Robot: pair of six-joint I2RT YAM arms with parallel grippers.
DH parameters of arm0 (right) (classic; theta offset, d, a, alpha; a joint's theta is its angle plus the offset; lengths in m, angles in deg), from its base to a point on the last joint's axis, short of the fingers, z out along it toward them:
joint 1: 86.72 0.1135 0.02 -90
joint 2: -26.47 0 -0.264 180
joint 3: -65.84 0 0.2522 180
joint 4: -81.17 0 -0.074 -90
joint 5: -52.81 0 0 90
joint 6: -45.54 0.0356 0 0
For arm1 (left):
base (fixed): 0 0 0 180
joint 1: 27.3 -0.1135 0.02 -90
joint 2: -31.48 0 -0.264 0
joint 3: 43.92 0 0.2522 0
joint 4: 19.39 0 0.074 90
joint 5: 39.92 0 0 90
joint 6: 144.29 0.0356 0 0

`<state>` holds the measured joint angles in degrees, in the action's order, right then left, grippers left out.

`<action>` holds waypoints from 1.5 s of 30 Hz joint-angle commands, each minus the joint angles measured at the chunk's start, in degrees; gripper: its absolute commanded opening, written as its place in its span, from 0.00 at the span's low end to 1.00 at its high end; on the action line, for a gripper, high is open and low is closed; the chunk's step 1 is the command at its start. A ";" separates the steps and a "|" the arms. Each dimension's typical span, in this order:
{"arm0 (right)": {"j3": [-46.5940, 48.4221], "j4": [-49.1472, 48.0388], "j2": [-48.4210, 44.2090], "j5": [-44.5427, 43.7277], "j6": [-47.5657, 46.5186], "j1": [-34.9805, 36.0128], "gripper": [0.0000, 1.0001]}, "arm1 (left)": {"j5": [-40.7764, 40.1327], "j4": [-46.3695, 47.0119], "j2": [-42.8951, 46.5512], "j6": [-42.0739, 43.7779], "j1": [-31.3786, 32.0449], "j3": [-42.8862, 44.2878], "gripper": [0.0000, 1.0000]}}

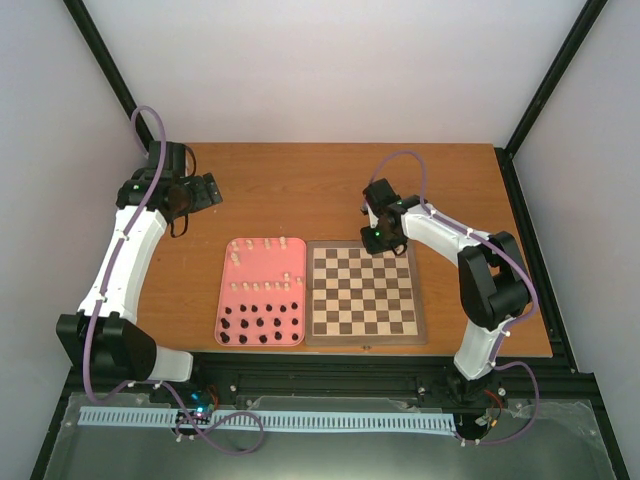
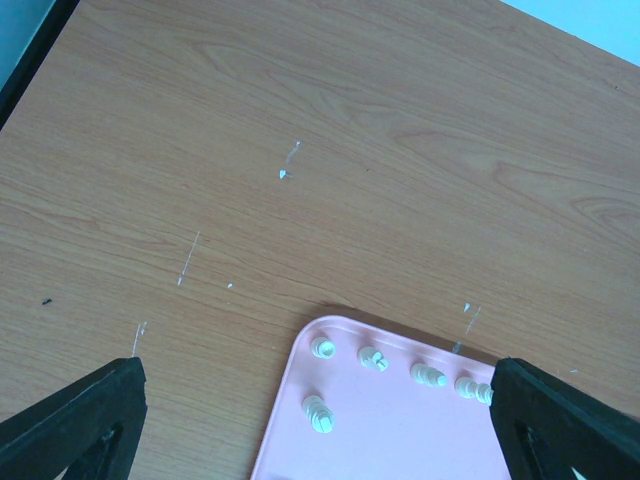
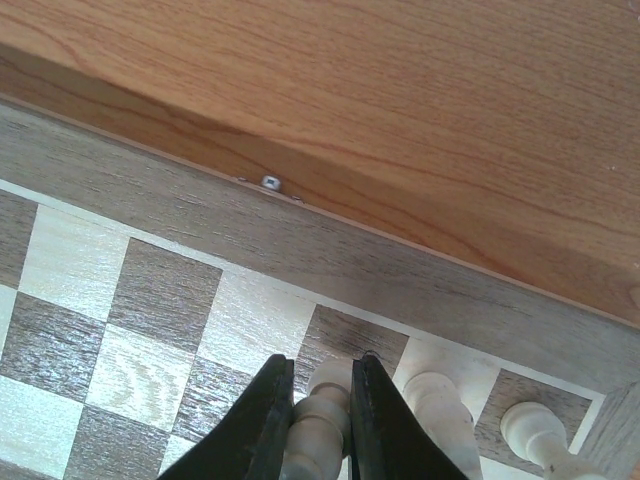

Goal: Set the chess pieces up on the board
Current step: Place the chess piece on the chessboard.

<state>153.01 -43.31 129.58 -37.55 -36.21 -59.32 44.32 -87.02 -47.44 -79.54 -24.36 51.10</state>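
The wooden board (image 1: 362, 293) lies right of a pink tray (image 1: 260, 293) that holds cream-white chess pieces (image 1: 266, 243) and black ones. My right gripper (image 3: 320, 372) is shut on a cream-white piece (image 3: 322, 415) over a dark square in the board's far row (image 3: 250, 240). Two more cream pieces (image 3: 440, 400) stand on the squares to its right. My left gripper (image 2: 318, 420) is open and empty, high above the tray's far left corner (image 2: 310, 340), where several cream pieces (image 2: 318, 412) stand.
Black pieces (image 1: 260, 326) fill the tray's near rows. Bare wooden table (image 1: 300, 190) lies beyond the tray and board. Black frame posts (image 1: 110, 70) stand at the table's back corners.
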 commanded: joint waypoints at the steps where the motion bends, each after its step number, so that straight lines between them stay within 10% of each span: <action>1: -0.72 -1.24 -0.28 -0.74 -0.36 -0.63 0.12 | 0.33 0.60 0.52 0.73 -0.22 0.29 0.96; 45: -0.98 -0.19 -1.05 -0.93 -0.74 -0.66 0.15 | 0.32 0.96 2.01 0.64 -0.30 -1.38 0.96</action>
<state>152.66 -43.71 129.60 -37.83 -36.58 -59.39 44.34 -86.78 -46.98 -79.54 -24.36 49.78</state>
